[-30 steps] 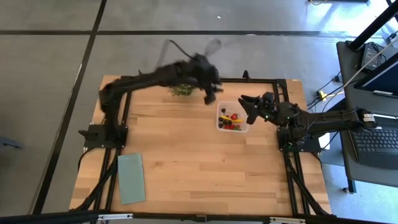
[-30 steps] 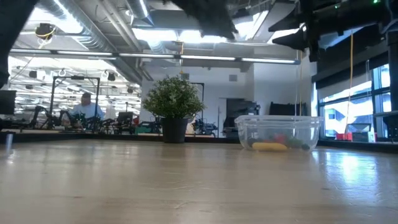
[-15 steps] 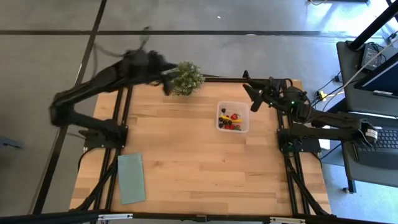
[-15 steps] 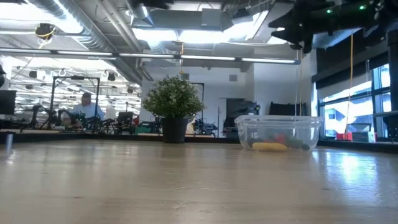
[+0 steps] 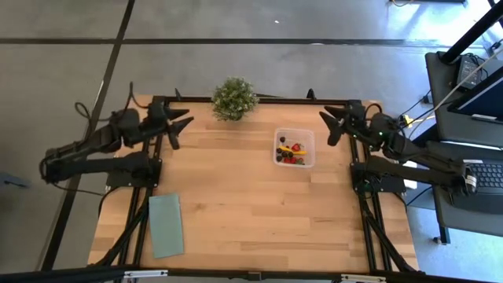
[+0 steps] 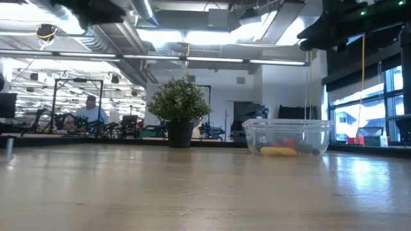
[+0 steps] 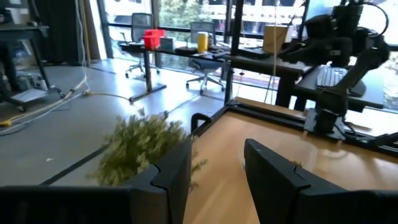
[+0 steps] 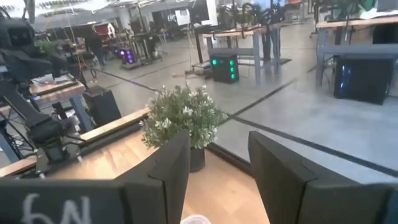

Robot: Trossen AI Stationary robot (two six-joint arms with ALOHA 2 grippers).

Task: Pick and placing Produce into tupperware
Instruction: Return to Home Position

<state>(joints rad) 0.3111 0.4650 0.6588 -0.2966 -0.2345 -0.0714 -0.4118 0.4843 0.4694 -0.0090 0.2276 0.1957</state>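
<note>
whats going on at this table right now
Nothing is being handled. The toy produce lies in the clear tupperware. The left pincer and the right pincer hang open and empty near the far corners of the table, on either side of the potted plant.

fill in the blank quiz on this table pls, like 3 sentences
1. The produce lies ____ the clear tupperware.
2. The left claw and the right claw are both ____ and hold nothing.
3. The pale-green cloth lies flat on the ____ arm's side of the table.
Missing words: inside; open; left.
</note>
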